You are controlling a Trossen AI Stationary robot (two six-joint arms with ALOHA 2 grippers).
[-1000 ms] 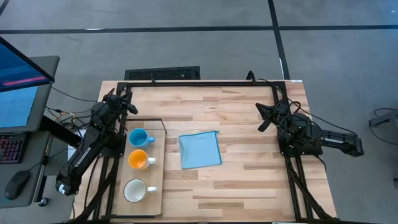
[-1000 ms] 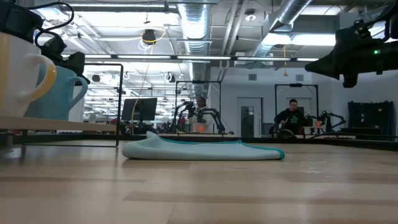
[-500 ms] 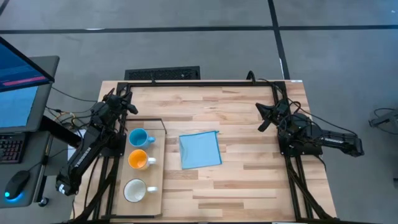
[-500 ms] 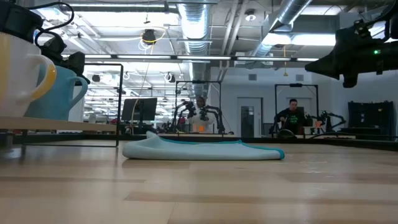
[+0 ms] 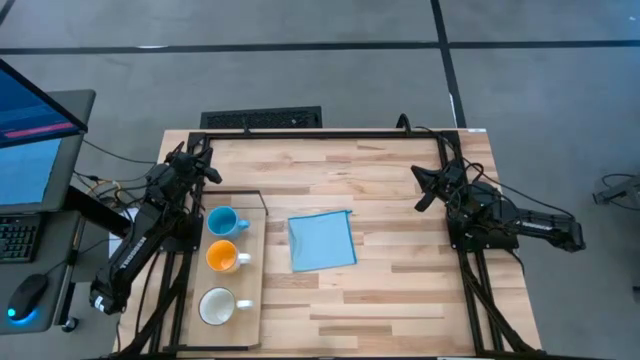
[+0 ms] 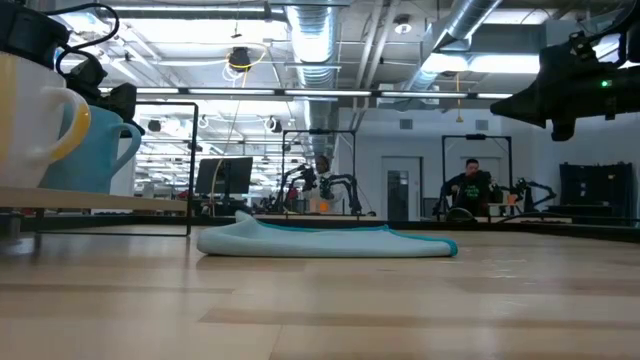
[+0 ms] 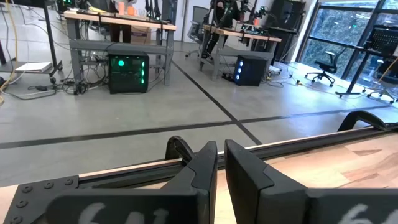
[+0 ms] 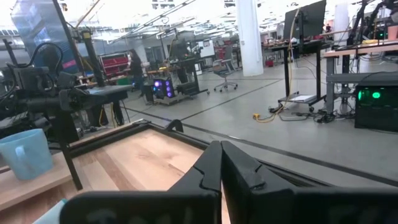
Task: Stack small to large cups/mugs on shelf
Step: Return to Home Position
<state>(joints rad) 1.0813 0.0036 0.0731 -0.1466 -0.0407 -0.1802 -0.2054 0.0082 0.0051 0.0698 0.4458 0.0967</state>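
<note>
Three mugs stand upright in a row on the pale shelf board point(image 5: 252, 310) at the table's left: a light blue mug point(image 5: 221, 220) farthest, an orange mug point(image 5: 222, 256) in the middle, a white mug point(image 5: 216, 305) nearest. The thin black wire frame point(image 5: 264, 205) stands at the board's far end. My left gripper point(image 5: 208, 160) is shut and empty, up beyond the board's far end. My right gripper point(image 5: 422, 188) is shut and empty at the table's right side. The blue mug also shows in the right wrist view point(image 8: 23, 154).
A blue square cloth point(image 5: 322, 240) lies flat near the table's middle, just right of the shelf; in the low view it is a low heap point(image 6: 325, 240). A monitor point(image 5: 35, 140) stands off the table's left. People sit at desks far behind point(image 6: 468, 188).
</note>
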